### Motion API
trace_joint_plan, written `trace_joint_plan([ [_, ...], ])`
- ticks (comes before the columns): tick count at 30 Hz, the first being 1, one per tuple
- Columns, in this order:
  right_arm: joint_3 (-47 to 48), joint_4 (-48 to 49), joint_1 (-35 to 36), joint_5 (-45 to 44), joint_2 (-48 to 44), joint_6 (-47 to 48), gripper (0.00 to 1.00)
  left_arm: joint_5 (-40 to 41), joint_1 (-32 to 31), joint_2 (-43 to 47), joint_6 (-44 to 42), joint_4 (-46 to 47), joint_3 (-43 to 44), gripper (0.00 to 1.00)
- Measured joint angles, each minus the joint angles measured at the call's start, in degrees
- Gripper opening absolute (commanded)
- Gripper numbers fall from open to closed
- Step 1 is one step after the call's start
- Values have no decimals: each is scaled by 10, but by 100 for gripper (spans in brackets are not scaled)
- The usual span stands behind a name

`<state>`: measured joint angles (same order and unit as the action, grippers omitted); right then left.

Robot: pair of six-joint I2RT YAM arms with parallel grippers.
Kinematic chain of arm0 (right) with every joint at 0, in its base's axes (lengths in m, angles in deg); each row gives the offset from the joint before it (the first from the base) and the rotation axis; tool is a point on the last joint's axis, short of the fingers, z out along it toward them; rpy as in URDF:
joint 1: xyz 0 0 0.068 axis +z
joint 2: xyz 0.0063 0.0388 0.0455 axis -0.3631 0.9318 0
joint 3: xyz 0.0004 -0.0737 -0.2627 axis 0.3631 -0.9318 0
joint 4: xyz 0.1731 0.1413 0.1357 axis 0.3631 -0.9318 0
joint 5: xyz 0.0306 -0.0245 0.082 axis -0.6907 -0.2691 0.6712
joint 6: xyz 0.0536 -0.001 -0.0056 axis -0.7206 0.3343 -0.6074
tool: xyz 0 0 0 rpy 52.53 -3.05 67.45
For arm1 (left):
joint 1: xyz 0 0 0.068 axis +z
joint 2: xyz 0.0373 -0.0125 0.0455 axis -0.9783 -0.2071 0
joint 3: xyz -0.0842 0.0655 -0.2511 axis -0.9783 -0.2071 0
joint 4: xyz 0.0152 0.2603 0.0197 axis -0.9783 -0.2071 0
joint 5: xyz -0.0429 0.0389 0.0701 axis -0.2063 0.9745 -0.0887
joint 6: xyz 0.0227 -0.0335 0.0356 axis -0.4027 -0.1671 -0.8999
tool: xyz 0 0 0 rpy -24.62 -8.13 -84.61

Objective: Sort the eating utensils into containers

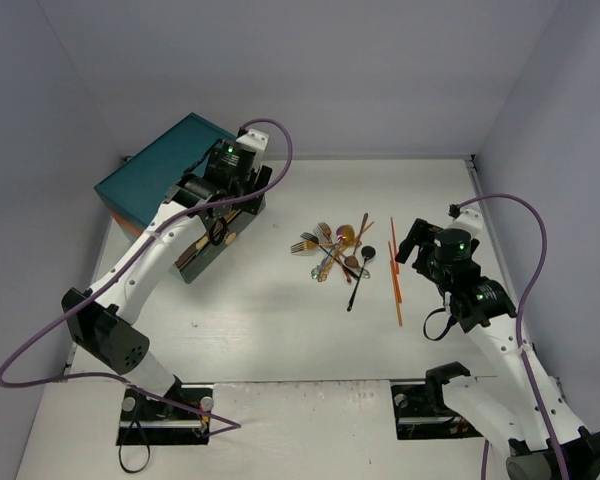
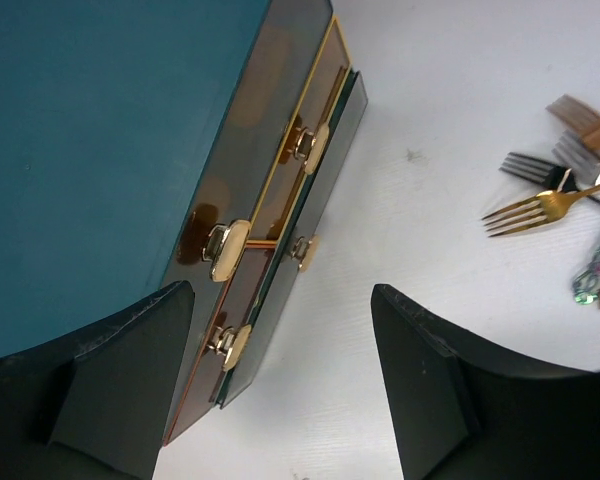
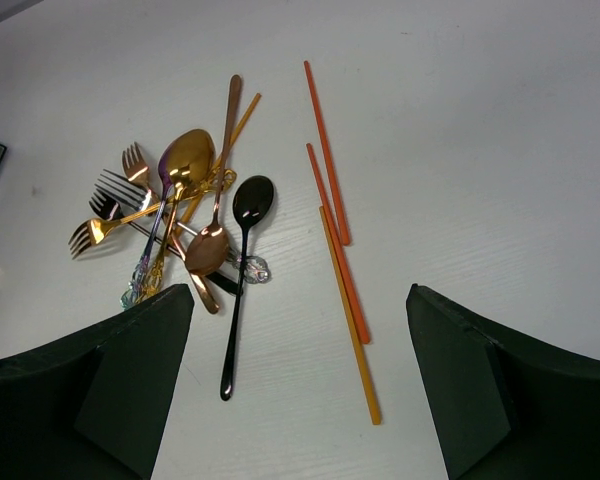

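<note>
Teal-bodied with orange-brown drawer edges, the box-shaped chest [image 1: 165,165] sits at the far left of the white table [image 1: 280,330]. The left gripper [image 1: 218,222] hangs over its front with jaws partly apart, holding nothing. The mixed pile of metal forks and spoons [image 1: 332,250] lies unsorted mid-table, with three thin orange chopsticks [image 1: 396,290] just beside it. The right gripper [image 1: 408,240] hovers by the chopsticks, jaws wide and empty.

The task looks to be at its opening step, with the chest attended and no utensil picked yet. Next, the right gripper likely needs to descend and close on one flat-lying chopstick, which calls for a low, precise pinch.

The left wrist view most clearly shows the pale knob handles [image 2: 230,248]. The right wrist view sets a glossy black spoon [image 3: 242,270] apart from the pile, which the overhead view blurs.
</note>
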<state>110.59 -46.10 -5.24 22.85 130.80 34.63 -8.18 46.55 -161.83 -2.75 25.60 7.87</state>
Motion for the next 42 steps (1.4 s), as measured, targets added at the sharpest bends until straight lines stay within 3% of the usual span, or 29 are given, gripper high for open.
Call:
trace_joint_plan([
  [30, -5, 0, 0, 6, 14, 2, 85, 10, 39, -92, -39, -18, -15, 69],
  [42, -7, -1, 0, 6, 15, 2, 85, -82, 33, -53, -11, -18, -37, 69],
])
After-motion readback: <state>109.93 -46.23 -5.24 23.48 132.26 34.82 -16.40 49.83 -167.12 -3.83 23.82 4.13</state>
